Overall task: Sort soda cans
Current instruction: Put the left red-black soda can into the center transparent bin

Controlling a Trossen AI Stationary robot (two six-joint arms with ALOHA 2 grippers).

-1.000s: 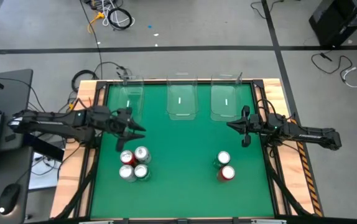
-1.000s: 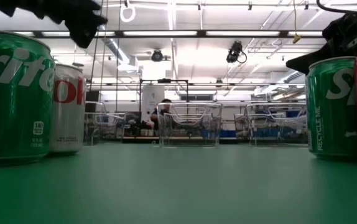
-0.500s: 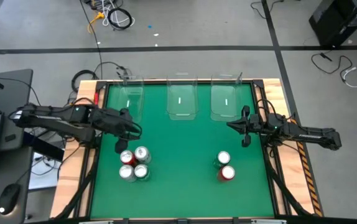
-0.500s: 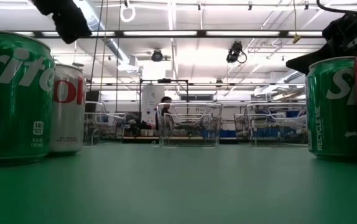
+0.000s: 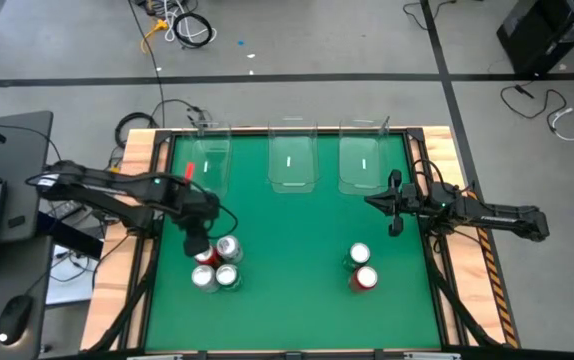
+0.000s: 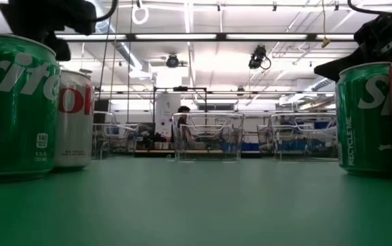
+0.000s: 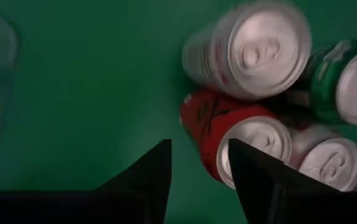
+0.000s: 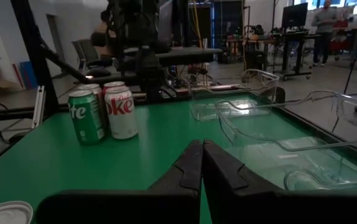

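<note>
The left gripper has swung in from beside the clear plastic bins and now hangs right over the bunch of four shiny-topped metal soda cans, fingers apart beside the red soda can. It looks ready to grab that one, though I can't tell if it touches yet. The right gripper stays pinched together, waiting near the right bin.

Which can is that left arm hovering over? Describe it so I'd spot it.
On the green table, find the cluster of four cans on the left side. The left gripper hangs over its far-left can, the red can: the cluster's only red one, among green and silver neighbours.
</note>
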